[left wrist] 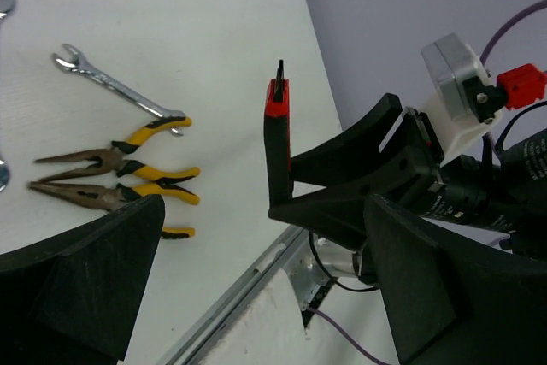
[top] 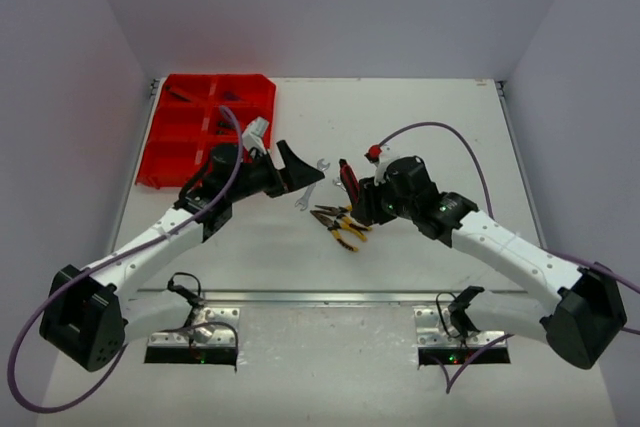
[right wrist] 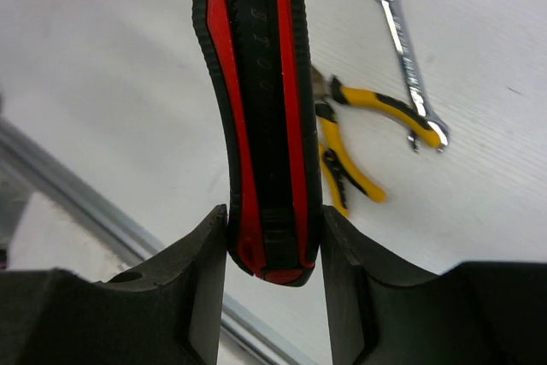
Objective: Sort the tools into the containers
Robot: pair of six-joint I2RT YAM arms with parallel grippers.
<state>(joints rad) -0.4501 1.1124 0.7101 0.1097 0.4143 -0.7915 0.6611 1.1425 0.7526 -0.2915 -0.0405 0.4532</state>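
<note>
- Right gripper: jaws clamped on red-and-black-handled cutters, held upright above the white worktop.
- Left gripper: jaws spread wide, holding nothing, just beside the cutters.
- Bright red plastic organiser tray, far left: dark shapes in the far compartments, probably sorted tools.
- Unsorted on the worktop: yellow-and-black-handled pliers, silver wrenches.
- Judgement: partway; the cutters are not yet delivered.

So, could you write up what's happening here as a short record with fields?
Right fingers: shut on a red-black tool, held upright off the table
Left fingers: open, empty
Red tray: far left of the table, dark items in some compartments
Loose on table: two yellow-handled pliers, silver wrenches
</note>
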